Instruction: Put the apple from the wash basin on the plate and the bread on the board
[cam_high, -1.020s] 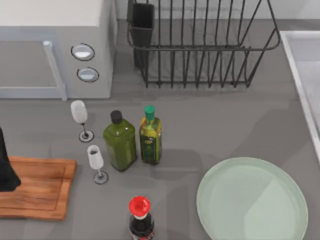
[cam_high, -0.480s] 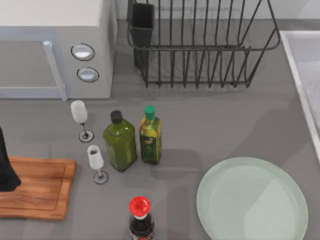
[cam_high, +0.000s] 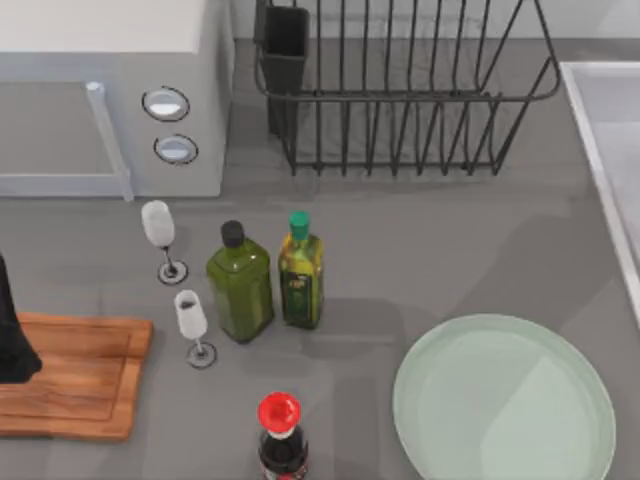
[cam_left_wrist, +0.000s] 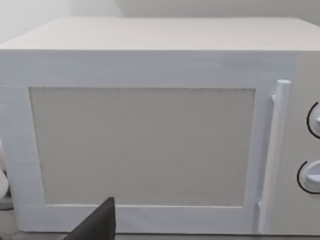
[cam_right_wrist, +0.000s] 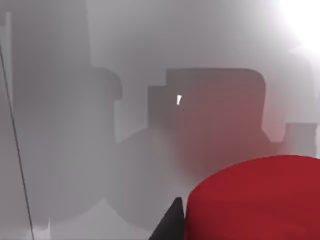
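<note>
Nothing on the table has shifted this past second: the plate (cam_high: 450, 400) is still bare. The apple (cam_right_wrist: 255, 200) sits close against the right gripper (cam_right_wrist: 172, 225) (gripped or not, I cannot tell), presumably in the wash basin (cam_high: 600, 140) beyond the plate. The left gripper (cam_high: 12, 340) waits over the board (cam_high: 80, 385), well left of the plate, its state unclear too.

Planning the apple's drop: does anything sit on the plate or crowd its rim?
Nothing visible does. The plate lies bare at the table's right, with the red-capped bottle and the green-capped bottle standing apart to its left.

The grey counter (cam_high: 440, 250) carries a microwave (cam_high: 110, 100) at back left and a wire dish rack (cam_high: 400, 100) beside it; the board (cam_high: 70, 375) at left; two wine glasses (cam_high: 160, 235), two oil bottles (cam_high: 240, 280), a red-capped bottle (cam_high: 281, 435); the plate (cam_high: 503, 400) at front right; the wash basin (cam_high: 600, 130) at right.
</note>
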